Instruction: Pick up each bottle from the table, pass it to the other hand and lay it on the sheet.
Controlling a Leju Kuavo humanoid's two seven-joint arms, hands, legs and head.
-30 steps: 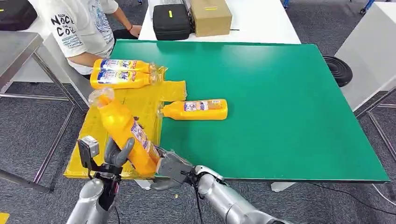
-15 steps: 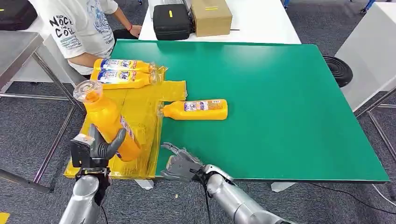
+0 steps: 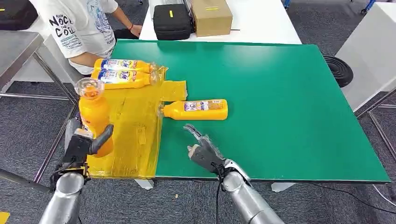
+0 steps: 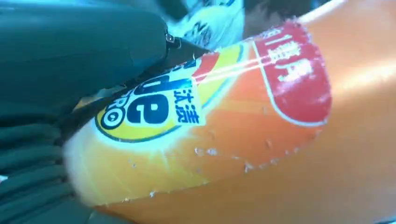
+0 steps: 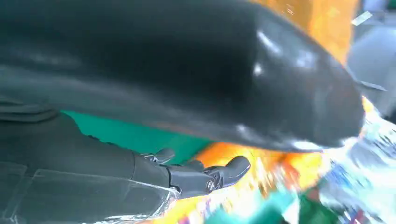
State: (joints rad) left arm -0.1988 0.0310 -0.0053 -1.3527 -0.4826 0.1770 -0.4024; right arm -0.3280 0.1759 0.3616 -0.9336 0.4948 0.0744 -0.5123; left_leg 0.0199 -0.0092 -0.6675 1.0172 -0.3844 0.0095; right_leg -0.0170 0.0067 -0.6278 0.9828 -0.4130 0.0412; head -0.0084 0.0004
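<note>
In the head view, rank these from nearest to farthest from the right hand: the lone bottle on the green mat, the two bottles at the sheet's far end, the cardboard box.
From the right hand:
1. Lone bottle, lying on the green mat just beyond the hand.
2. Pair of bottles, lying side by side at the far end of the yellow sheet, to the left.
3. Cardboard box, on the white table beyond the mat.

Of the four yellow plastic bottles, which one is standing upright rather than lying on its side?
The yellow plastic bottle that the left hand grips over the yellow sheet; the other three lie flat.
</note>
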